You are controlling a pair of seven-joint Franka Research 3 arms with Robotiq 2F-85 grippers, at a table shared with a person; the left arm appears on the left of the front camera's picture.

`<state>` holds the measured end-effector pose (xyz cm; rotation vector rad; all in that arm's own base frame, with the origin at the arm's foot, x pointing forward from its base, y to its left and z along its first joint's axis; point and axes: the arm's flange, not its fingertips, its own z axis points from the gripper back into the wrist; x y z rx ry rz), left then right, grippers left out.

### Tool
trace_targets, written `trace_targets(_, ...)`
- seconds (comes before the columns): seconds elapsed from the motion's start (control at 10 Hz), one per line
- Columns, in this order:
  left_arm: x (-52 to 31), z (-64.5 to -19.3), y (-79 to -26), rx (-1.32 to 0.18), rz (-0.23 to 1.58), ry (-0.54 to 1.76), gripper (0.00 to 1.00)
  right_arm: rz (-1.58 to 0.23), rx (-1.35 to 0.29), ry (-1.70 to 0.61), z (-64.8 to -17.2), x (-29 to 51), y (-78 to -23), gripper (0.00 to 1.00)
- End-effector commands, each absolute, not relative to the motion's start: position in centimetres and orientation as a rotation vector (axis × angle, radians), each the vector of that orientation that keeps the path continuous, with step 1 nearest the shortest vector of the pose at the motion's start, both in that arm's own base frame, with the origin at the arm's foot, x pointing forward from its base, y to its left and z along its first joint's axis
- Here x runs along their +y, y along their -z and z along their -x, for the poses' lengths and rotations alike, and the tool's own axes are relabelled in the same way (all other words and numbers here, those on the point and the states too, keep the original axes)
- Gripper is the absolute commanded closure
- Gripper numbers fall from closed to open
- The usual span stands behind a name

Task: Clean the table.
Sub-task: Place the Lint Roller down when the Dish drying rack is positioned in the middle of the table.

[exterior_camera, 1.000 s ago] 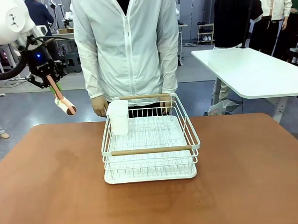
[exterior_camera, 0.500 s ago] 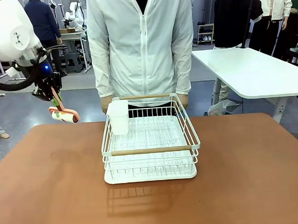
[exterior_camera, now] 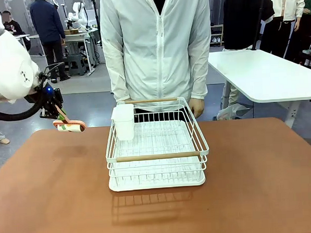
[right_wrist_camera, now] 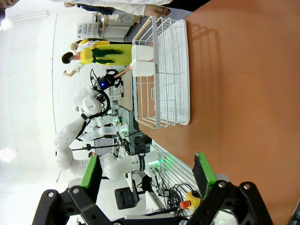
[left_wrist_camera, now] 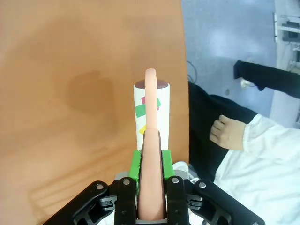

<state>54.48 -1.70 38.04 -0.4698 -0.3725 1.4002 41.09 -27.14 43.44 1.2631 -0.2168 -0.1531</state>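
Left gripper (left_wrist_camera: 151, 161) clamped on lint roller (exterior_camera: 71, 126) handle; roller hangs above table (exterior_camera: 55, 195) far-left edge, axis roughly level. Right gripper (right_wrist_camera: 147, 176) open.

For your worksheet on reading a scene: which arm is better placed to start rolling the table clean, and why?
Left. The left gripper is shut on the lint roller, hovering over the table. The right gripper is open and holds nothing.

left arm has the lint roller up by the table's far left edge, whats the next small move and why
Probably lower it. The left hand is shut on the peach-handled white lint roller, which hangs above the reddish-brown matte table near its far left edge, not touching it. Bringing the roll down onto the bare table top to the left of the white wire rack would let rolling begin.
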Motion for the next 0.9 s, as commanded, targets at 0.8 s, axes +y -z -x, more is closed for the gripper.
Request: trace_targets(0.8, -1.8, -52.0, -31.9, -0.431, 0.475, -1.489, 0.81, -1.259, -0.217, 0.147, -40.9, -26.9, -43.8, 0.00)
